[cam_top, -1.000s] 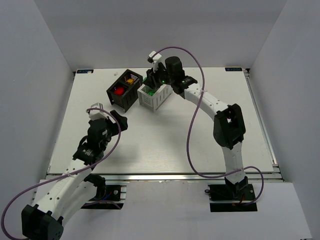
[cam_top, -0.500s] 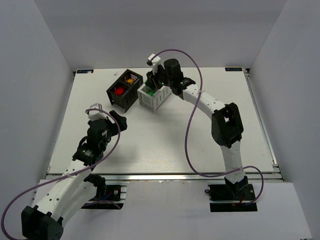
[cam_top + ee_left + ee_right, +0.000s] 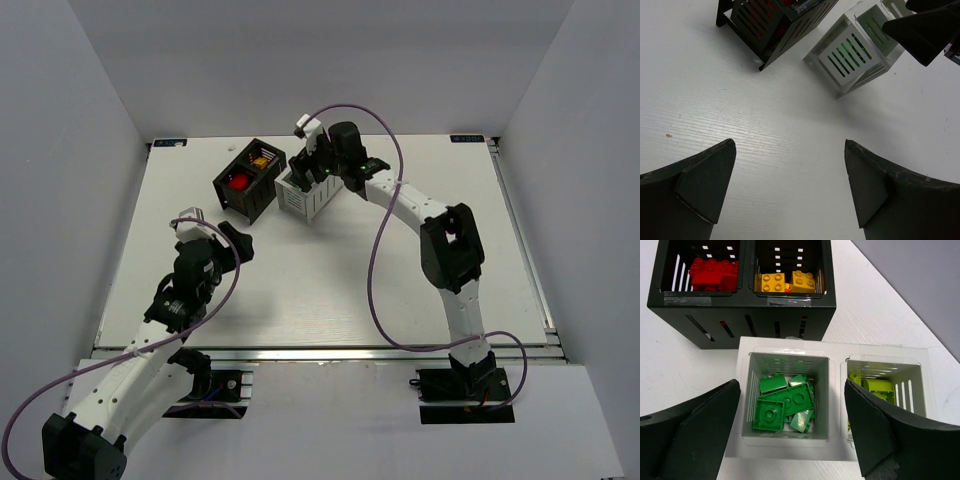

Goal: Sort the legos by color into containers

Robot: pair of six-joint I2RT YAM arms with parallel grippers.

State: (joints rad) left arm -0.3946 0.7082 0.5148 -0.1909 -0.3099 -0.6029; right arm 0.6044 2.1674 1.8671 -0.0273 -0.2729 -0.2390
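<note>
My right gripper (image 3: 791, 384) hangs open and empty right over the white container (image 3: 835, 354), above its left compartment. Several green legos (image 3: 785, 405) lie in that compartment, and yellow-green legos (image 3: 875, 387) fill the one to its right. Just beyond stands the black container (image 3: 740, 320), with red legos (image 3: 712, 274) on the left and orange-yellow legos (image 3: 790, 282) on the right. From above, the right gripper (image 3: 306, 166) sits over the white container (image 3: 300, 200), next to the black container (image 3: 248, 180). My left gripper (image 3: 790, 142) is open over bare table, well short of both containers.
The two containers stand side by side at the back of the white table (image 3: 330, 280). White walls close in the table on the left, right and back. In the left wrist view the black container (image 3: 775, 25) and the white container (image 3: 850, 55) lie ahead.
The right gripper's jaws have opened wider above the white container, and the green spot seen between them earlier is gone. The left arm has stayed put.
</note>
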